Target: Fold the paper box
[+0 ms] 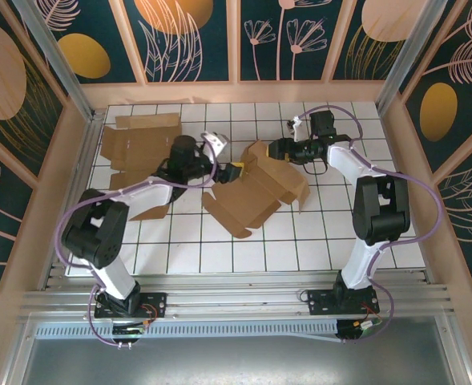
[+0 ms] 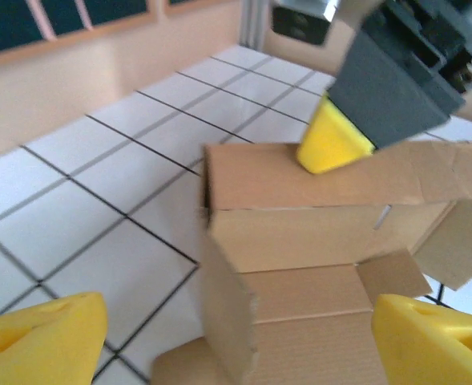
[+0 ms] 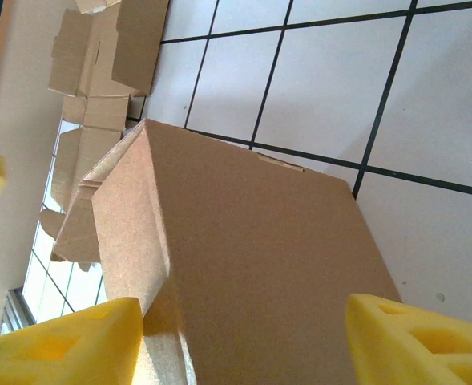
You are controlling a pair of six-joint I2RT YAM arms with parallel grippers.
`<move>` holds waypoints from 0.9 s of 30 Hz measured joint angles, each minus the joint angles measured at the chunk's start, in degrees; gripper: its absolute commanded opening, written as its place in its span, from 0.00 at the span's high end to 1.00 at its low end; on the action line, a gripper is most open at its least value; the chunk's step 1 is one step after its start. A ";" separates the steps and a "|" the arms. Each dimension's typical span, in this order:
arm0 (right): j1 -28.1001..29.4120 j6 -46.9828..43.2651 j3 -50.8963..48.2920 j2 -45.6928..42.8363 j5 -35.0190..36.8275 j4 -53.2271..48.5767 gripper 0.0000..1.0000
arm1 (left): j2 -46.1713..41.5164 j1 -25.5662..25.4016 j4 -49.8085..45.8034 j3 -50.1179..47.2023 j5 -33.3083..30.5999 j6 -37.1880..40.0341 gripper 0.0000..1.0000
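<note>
The brown paper box (image 1: pixel 256 188) lies partly folded at the middle of the table, one wall raised and flaps spread. My left gripper (image 1: pixel 234 170) is at its left side. In the left wrist view the left gripper (image 2: pixel 240 345) is open, its yellow fingertips (image 2: pixel 43 337) wide apart, with the box's corner (image 2: pixel 316 265) between them and untouched. My right gripper (image 1: pixel 277 150) is at the box's back edge. In the right wrist view it (image 3: pixel 244 345) stands open over a broad box panel (image 3: pixel 252 257). Its yellow pad (image 2: pixel 332 144) rests against the raised wall's top edge.
A flat unfolded cardboard sheet (image 1: pixel 139 144) lies at the back left of the white tiled table (image 1: pixel 316 241), also in the right wrist view (image 3: pixel 99 56). Patterned walls and a metal frame enclose the table on three sides.
</note>
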 measured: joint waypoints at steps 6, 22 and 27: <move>0.00 0.00 0.00 -0.02 0.00 0.00 0.33 | 3.80 4.26 -5.42 4.24 0.94 6.38 0.24; -0.02 0.04 -1.03 -0.31 -0.24 1.29 0.33 | 25.90 -0.52 -25.40 31.12 6.49 20.81 0.26; -0.02 0.04 -1.66 -0.33 -0.66 2.23 0.33 | 28.79 -2.21 -27.17 35.04 6.64 20.72 0.30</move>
